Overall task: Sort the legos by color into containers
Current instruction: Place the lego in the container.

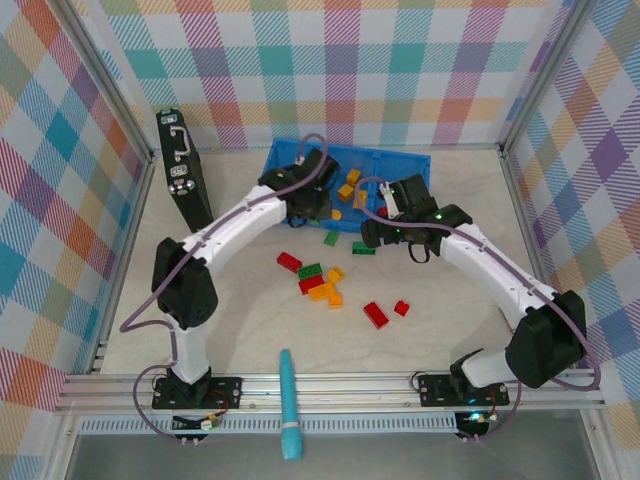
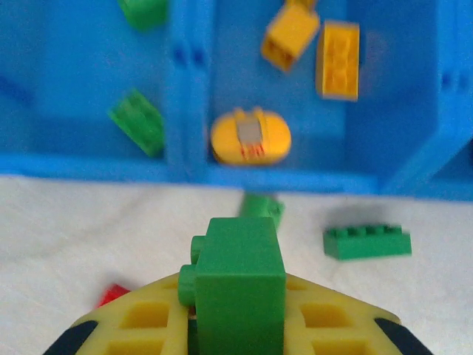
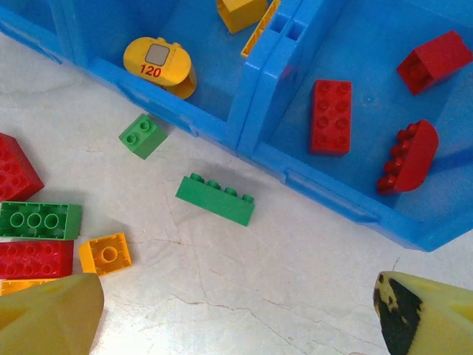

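Right now my left pincer grips a green studded plastic brick at the bottom centre of its wrist view, just short of the blue plastic 3-compartment tray. My right pincer is spread wide above the pale worktop. A long green brick lies near the tray wall. 3 red bricks sit in the upper-right compartment, and yellow pieces in the middle one.

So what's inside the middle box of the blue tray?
Four yellow legos: a rounded one marked 120 and three bricks. From above, the left arm hides part of that box's left side, so anything there can't be seen.
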You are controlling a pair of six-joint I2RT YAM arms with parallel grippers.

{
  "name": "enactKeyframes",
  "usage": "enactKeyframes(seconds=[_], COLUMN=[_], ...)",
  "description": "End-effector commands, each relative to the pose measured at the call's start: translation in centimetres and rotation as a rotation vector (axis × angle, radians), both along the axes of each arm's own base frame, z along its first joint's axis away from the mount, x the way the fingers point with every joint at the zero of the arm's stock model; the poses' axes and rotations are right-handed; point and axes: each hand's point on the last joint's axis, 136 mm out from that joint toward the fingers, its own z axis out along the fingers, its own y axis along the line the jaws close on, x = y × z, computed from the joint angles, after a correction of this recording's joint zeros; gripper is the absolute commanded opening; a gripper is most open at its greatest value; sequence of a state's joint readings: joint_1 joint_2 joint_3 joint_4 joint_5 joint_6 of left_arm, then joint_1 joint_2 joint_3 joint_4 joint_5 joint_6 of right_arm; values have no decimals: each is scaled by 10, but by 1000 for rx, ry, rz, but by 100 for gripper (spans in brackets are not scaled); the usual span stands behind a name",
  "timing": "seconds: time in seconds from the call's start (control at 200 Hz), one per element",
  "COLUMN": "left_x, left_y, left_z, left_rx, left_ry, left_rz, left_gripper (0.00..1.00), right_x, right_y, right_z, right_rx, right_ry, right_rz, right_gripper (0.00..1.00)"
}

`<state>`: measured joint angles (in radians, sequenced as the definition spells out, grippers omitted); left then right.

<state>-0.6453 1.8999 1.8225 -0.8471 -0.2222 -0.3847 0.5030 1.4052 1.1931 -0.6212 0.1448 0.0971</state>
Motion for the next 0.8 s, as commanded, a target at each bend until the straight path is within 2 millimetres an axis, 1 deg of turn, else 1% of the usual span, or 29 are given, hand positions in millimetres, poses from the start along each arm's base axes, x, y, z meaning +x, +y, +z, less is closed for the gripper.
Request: enactKeyframes(seconds=[0.0,0.06,0.17,0.235,0.29,0.345,0.44,0.565,0.615,0.675,0.76,0.795], left_x=[29,46,77,94,107,118,131,144,147,148,146,144], left_y=[30,39,59,70,76,78,75,72,72,73,71,70], left_z=[11,12,8,1,-8,-20,-37,-50,-54,-57,-56,-52], left_rx=[86,89,86,96,98,89,101,114,124,148,162,163], left_ry=[-87,-112,-142,-174,-191,-197,-198,-200,-198,-198,-197,-201], left_rz=[-8,7,50,81,102,110,93,79,66,51,14,-9], left_gripper=[11,11,11,11,11,11,11,12,15,23,38,43], right_x=[5,4,1,-2,-4,-6,-8,-8,-8,-8,-8,-8], right_y=[6,7,8,9,11,12,14,16,17,16,15,15], right_z=[6,6,5,3,1,-3,-4,-1,0,0,0,0], right_rx=[34,45,67,81,95,106,120,141,145,141,136,133], right_ry=[-4,3,29,42,47,53,56,44,42,42,44,45], right_rz=[8,0,-18,-23,-15,-12,-13,-11,-9,-7,-7,-4], right_gripper=[94,94,94,92,92,92,92,92,92,92,92,92])
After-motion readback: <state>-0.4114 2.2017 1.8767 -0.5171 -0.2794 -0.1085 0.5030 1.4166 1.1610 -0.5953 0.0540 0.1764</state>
